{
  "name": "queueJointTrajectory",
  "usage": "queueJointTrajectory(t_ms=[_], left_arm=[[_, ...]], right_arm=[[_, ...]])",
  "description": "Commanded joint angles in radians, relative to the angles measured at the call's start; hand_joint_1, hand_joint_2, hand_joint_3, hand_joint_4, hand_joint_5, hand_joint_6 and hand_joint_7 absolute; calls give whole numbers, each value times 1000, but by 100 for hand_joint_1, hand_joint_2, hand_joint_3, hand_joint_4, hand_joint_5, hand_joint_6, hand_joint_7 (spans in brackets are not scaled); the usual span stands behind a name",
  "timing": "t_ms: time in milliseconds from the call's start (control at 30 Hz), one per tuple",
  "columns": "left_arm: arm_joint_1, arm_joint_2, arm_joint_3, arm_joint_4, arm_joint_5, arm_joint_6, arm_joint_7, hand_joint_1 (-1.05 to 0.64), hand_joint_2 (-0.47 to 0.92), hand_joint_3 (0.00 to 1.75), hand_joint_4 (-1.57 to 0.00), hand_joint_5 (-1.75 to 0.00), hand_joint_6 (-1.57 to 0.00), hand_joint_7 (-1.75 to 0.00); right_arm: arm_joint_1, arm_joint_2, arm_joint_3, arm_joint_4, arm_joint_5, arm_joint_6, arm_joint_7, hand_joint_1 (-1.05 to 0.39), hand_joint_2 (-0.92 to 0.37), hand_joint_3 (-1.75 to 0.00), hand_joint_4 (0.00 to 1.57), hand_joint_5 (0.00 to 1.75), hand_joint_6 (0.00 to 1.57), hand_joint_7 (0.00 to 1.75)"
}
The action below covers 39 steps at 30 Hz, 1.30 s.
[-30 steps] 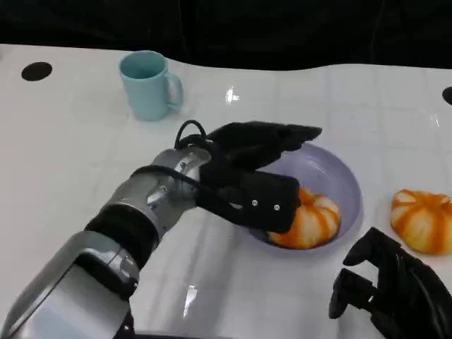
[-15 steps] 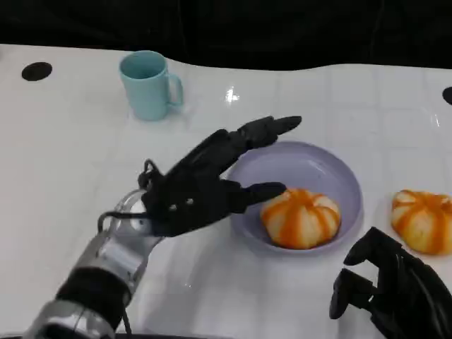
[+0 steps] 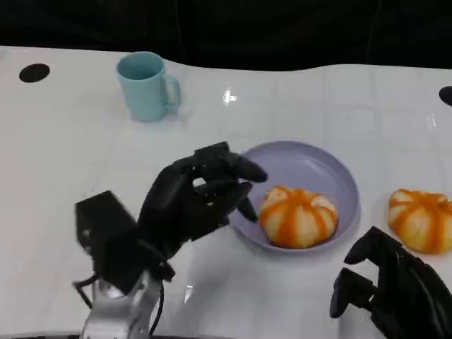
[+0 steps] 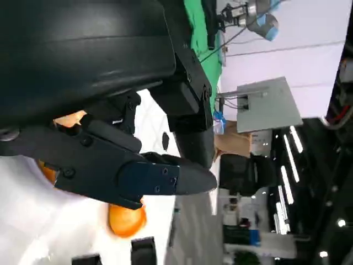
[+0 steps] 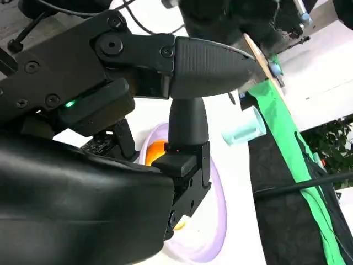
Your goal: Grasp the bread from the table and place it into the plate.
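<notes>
We see bread inside plate; our left hand released at rim's 9 o'clock. Right hand empty, fingers apart, near table front edge.

Bright overhead light is falling on the white table, and small glare spots are shining on it just right of the blue mug and near the left hand. That hand is looking slightly smeared with motion blur, its wrist softest. Beyond the table's far edge the background is staying nearly black. Soft shadows are lying under the purple plate. In the left wrist view, ceiling lights are glowing as streaks and the close black shell is reading dark and out of focus. The right wrist view is showing daylight-bright tabletop and blurred near fingers.
</notes>
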Motion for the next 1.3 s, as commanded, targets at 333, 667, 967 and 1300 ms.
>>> queueJointTrajectory(t_ms=[333, 667, 967, 1300], left_arm=[[252, 6, 65, -249, -206, 191, -96, -62, 92, 45, -84, -175, -60, -175], [368, 24, 143, -312, -355, 324, -163, -57, 92, 40, -86, -175, -62, -173], [428, 5, 189, -309, -387, 363, -162, -57, 92, 40, -89, -175, -66, -172], [428, 6, 198, -266, -362, 349, -202, -56, 92, 41, -87, -175, -64, -175]], right_arm=[[7, -8, -6, -13, 8, 1, -4, -58, -79, -74, 80, 175, 49, 175], [22, 0, 1, -26, 4, -4, -7, -57, -80, -72, 78, 175, 46, 175], [20, -2, -3, -4, 5, -27, 11, -60, -81, -69, 80, 175, 48, 175], [17, -5, -6, -6, 0, -22, 6, -60, -81, -69, 81, 175, 50, 175]])
